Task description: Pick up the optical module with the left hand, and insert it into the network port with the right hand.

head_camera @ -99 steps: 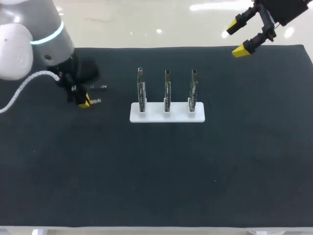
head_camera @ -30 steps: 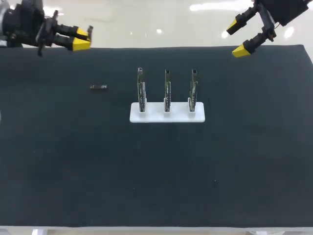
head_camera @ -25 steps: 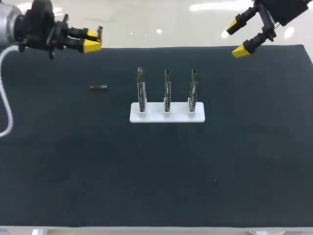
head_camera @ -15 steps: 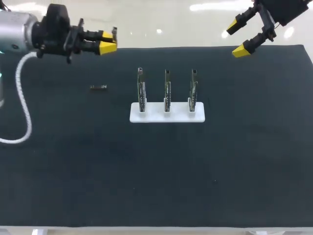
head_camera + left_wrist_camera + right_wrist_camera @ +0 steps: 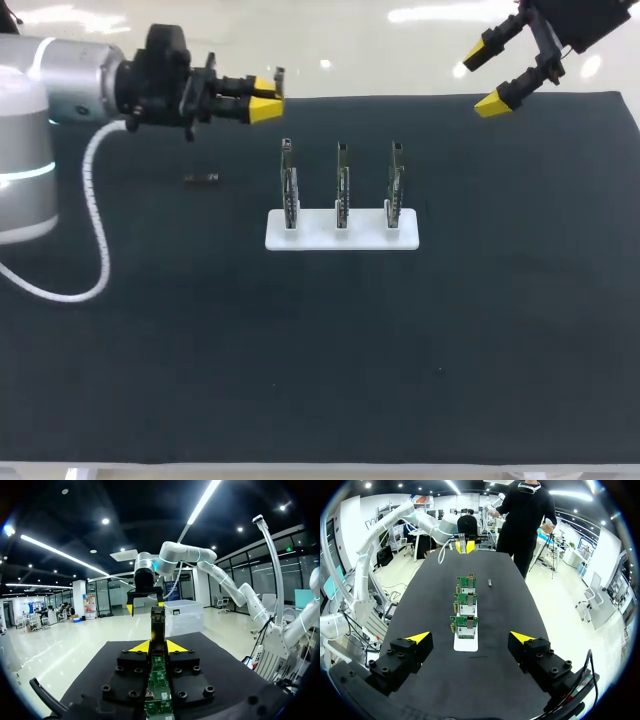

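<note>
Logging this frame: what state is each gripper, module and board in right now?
left gripper: shut on the optical module, raised over the mat's far-left part.
optical module: gripped, sticking out past the yellow tips.
right gripper: open, empty, raised at the far-right corner.
circuit boards: three, upright in the white holder.
small dark piece: lying flat on the mat, untouched.

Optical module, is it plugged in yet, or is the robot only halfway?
Not yet. Done: the left claw grips the optical module, lifted off the table. In hand: it hangs near the three boards in their white stand. Left: the right claw, open and empty, must take it and push it into a board.
</note>
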Robot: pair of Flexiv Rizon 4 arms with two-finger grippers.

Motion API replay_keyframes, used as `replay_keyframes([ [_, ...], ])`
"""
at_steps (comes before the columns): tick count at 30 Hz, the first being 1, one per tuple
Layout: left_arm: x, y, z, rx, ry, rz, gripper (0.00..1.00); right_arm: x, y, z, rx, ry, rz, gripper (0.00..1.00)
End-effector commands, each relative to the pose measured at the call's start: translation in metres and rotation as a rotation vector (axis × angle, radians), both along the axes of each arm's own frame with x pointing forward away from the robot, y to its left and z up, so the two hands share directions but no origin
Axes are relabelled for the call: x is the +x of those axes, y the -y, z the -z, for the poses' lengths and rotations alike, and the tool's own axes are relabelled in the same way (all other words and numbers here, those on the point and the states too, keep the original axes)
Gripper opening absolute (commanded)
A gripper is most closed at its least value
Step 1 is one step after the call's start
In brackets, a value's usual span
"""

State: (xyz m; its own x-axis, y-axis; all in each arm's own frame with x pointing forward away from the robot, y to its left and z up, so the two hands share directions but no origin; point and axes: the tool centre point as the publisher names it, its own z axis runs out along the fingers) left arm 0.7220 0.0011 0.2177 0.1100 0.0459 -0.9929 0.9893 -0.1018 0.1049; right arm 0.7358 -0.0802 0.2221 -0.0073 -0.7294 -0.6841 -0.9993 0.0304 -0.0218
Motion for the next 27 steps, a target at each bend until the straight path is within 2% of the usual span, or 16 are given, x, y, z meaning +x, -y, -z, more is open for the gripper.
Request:
replay_keyframes([
  [1,-0.001,0.018,0.008,-0.005,0.006,-0.019,0.0,-0.001,0.0,0.0,0.001,0.002,0.0,1.0],
  [10,-0.002,0.034,0.021,0.008,0.015,-0.024,0.0,-0.001,0.0,0.0,0.001,0.002,0.0,1.0],
  [27,-0.003,0.034,0.022,0.016,0.008,-0.006,0.0,-0.001,0.0,0.0,0.001,0.002,0.0,1.0],
])
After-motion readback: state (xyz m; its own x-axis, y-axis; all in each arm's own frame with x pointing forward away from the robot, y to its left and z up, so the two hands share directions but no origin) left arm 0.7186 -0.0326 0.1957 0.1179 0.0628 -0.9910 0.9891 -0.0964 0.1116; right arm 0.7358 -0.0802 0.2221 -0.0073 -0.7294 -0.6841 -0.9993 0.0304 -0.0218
